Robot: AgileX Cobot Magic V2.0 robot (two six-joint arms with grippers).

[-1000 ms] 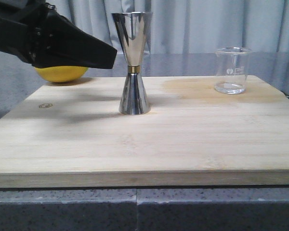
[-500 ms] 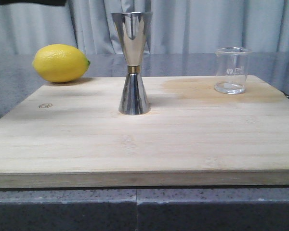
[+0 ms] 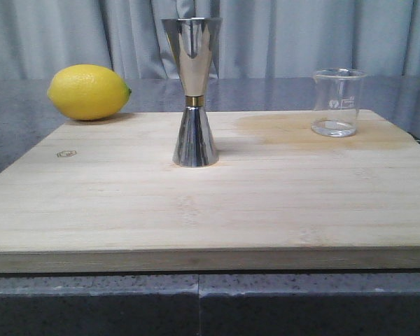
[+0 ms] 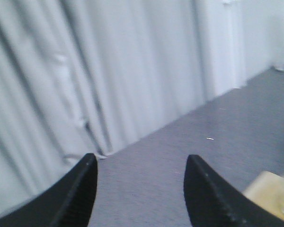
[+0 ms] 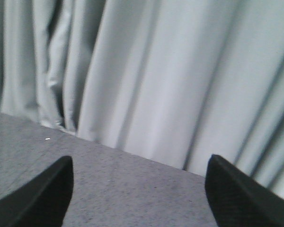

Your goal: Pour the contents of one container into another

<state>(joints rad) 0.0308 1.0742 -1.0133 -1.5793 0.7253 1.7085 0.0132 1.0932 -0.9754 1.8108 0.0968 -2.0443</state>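
Left arm gone; lemon [image 3: 88, 92] beside jigger [image 3: 193, 91]

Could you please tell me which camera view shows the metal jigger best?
The front view: the tall double-cone steel jigger stands whole and upright on the wooden board. Neither wrist view shows it, only curtain, grey tabletop and, in the left one, a bit of the board.

We see neither arm from the front, while each wrist view shows its pincer held up off the desk, left pincer [image 4: 139, 189] and right pincer [image 5: 138, 196] both spread apart and gripping nothing.
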